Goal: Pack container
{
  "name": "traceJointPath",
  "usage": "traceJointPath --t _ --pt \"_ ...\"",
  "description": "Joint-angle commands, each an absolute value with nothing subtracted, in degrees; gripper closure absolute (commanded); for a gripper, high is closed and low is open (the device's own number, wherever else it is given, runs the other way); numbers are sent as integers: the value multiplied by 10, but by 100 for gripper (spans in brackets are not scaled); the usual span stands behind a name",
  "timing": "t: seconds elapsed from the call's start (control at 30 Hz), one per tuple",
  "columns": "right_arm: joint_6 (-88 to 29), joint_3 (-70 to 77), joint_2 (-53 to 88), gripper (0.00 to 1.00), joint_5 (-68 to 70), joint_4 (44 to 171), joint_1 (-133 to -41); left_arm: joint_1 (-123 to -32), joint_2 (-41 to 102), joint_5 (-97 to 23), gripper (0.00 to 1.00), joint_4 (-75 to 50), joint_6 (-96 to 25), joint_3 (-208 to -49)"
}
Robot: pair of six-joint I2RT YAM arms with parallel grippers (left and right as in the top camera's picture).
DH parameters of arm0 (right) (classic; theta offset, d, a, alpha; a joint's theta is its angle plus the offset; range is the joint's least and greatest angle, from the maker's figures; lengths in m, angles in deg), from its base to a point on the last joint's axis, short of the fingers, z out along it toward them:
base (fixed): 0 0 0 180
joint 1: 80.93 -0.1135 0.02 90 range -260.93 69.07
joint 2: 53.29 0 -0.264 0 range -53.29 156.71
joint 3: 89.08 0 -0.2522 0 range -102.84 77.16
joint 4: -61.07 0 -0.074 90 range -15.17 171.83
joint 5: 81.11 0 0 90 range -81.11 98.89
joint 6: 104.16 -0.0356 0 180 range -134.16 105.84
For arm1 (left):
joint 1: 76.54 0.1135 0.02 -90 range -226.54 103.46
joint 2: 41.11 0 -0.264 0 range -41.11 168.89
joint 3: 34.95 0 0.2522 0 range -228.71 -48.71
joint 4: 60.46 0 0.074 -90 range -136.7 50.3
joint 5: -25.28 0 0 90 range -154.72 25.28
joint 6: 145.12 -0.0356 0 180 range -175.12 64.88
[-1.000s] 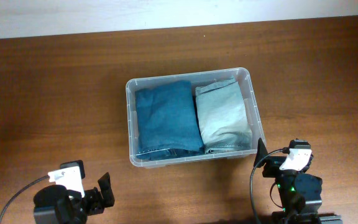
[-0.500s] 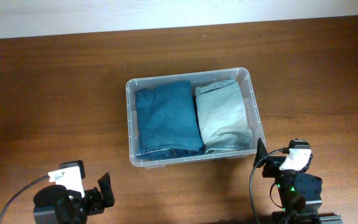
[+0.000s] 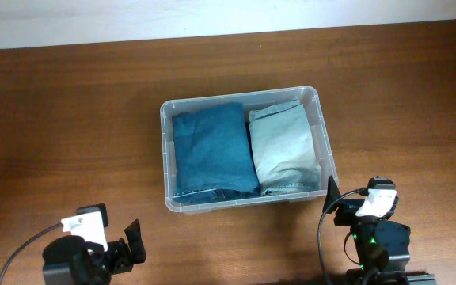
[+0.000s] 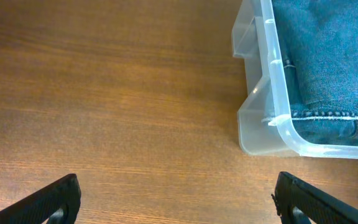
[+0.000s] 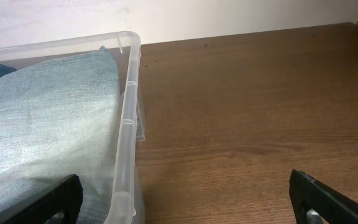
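Observation:
The clear plastic container (image 3: 165,150) stands mid-table. It holds folded dark blue jeans (image 3: 212,150) on its left side and folded pale blue-grey jeans (image 3: 285,150) on its right. Its label is hidden under the clothes. My left gripper (image 3: 133,241) is open and empty near the front left, apart from the container's corner (image 4: 272,118). My right gripper (image 3: 331,202) is open and empty at the container's front right corner. In the right wrist view its fingers (image 5: 185,202) straddle the container's right wall (image 5: 129,124), with the pale jeans (image 5: 42,106) on the left.
The wooden table (image 3: 70,119) spreads all round the container. A pale wall strip (image 3: 212,16) runs along the far edge. Both arm bases sit at the front edge.

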State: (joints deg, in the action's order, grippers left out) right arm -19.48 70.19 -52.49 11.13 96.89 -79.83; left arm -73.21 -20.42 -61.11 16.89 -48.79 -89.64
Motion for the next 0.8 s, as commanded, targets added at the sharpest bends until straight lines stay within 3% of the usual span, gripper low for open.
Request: traceJointPath --t 0.0,0.33,0.57,0.77 --pt "-191 706 -530 1 106 969 -794 -735 -237 -619 1 149 -484 -873" --pt "-191 706 -530 2 106 969 -794 -759 -404 -600 1 -224 -599 -650" --pt "-191 706 -530 2 106 969 -794 -760 -408 -623 1 -525 -662 -502" --pt "-191 706 -530 2 106 969 -794 -762 -406 -635 0 -417 -664 -495"
